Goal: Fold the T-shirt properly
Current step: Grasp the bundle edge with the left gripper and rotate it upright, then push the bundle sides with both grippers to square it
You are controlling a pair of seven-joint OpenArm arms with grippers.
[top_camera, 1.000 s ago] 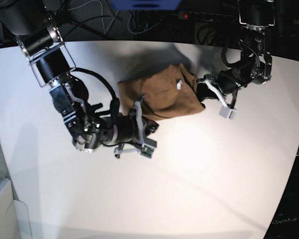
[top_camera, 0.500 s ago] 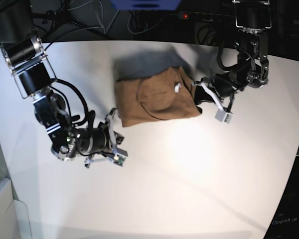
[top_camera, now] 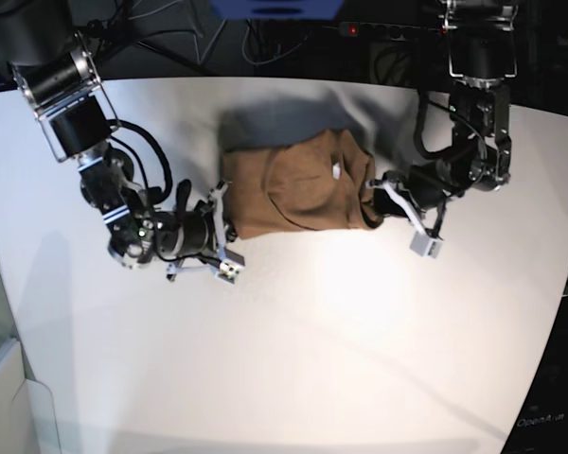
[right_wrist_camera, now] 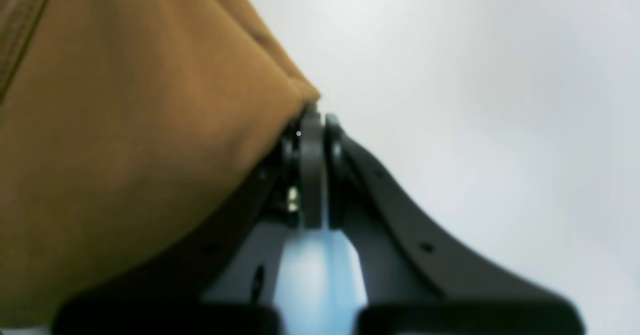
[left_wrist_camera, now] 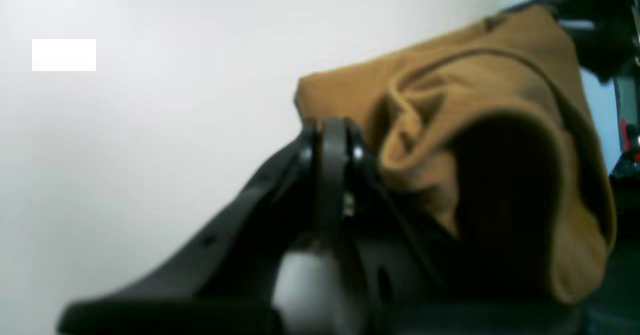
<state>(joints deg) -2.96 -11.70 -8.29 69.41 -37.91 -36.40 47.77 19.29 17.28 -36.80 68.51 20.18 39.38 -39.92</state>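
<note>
T-shirt (top_camera: 298,186) bunched between both arms; left jaws pinch an edge, right jaws are shut beside the cloth.

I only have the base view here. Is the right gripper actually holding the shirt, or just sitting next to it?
Observer: Just sitting next to it. In the right wrist view the right gripper is shut, with a corner of the shirt lying beside its tips.
Operator: And the left one?
Observer: The left gripper is shut too, jaws together. The shirt bunches right beside it, but I cannot tell whether cloth is caught between them.
Operator: Is the cloth flat there?
Observer: No. The left wrist view shows a raised fold with a dark hollow under it.
</note>
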